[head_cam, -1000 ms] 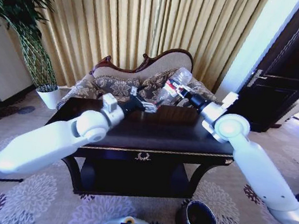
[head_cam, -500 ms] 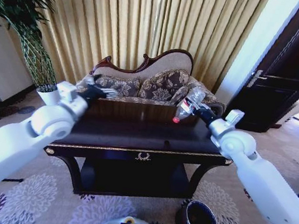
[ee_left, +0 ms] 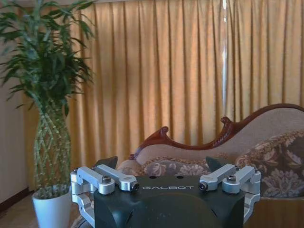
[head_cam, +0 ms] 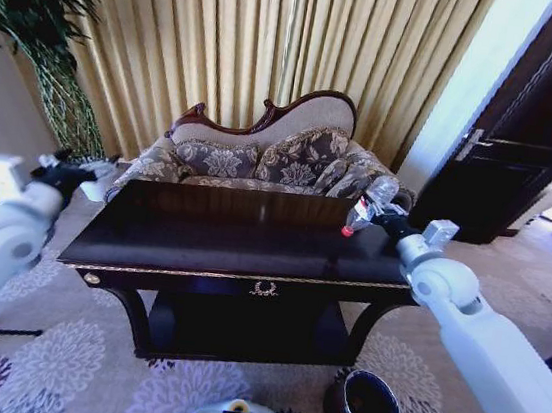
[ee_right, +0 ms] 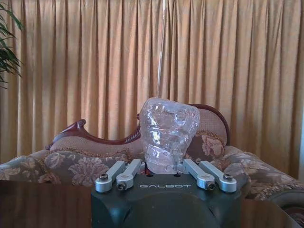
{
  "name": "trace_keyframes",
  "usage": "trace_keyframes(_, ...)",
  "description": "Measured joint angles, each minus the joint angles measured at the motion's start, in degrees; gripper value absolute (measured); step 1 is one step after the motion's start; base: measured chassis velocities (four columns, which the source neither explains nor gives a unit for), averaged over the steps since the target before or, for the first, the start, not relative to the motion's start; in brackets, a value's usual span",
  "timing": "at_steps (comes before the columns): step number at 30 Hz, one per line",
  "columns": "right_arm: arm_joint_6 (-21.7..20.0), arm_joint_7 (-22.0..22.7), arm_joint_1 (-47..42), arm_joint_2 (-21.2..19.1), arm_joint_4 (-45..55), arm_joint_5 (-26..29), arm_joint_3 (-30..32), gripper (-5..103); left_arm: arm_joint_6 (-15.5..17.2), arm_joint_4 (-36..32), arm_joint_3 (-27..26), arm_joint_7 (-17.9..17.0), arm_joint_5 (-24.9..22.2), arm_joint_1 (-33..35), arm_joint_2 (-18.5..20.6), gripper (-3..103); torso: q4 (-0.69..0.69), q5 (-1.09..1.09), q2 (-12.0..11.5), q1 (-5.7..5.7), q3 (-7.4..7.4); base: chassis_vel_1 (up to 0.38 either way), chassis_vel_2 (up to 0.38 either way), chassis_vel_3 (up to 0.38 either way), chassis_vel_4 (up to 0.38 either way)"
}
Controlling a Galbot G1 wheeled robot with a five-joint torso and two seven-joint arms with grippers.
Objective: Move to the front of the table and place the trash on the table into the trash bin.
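Bottle: clear plastic bottle [head_cam: 367,204] with a red cap, held in the air above the table's far right corner, tilted cap-down; its crumpled base [ee_right: 169,134] faces the right wrist camera.
Right gripper: the right gripper [head_cam: 380,215] is clamped on the bottle, fingers against its sides.
Table: dark glossy table [head_cam: 241,243], gold emblem on the front drawer.
Bin: dark round bin [head_cam: 364,408] on the carpet by the table's right front leg, well below the bottle.
Left gripper: the left gripper [head_cam: 76,174] is off the table's left end, near the white plant pot [ee_left: 50,211]; fingers apart, holding nothing.
Behind: sofa [head_cam: 267,155] and gold curtains [head_cam: 266,44].
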Motion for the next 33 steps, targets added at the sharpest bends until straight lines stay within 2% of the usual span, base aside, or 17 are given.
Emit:
trace_keyframes(5, -0.31, 0.05, -1.9, -0.3, 1.01, 0.11, 1.05, 25, -0.13, -1.72, -3.75, 0.84, 1.42, 4.02, -2.49, 100, -0.01, 0.02, 0.0, 0.0, 0.0, 0.0, 0.0, 0.0, 0.0)
trace_keyframes(10, -0.42, 0.13, -2.68, -0.3, 1.98, 0.29, 1.45, 25, -0.28, -2.94, -6.32, 1.29, 1.68, 6.53, -3.01, 100, 0.0, 0.02, 0.0, 0.0, 0.01, 0.0, 0.0, 0.0, 0.0)
trace_keyframes(23, -1.12, -0.04, -3.83, 1.23, 3.54, -0.73, 3.94, 25, -3.32, -4.88, -7.2, 1.45, 3.52, 10.4, -3.09, 100, -0.01, 0.01, -0.01, 0.02, 0.01, 0.0, 0.0, 0.0, 0.0)
trace_keyframes(33, -1.03, -0.2, -3.3, 1.55, 3.25, -1.29, 3.38, 25, -3.43, -6.06, -7.73, 1.22, 3.89, 11.22, -4.16, 100, 0.0, 0.01, -0.01, 0.01, 0.01, 0.054, -0.049, -0.047, 0.049)
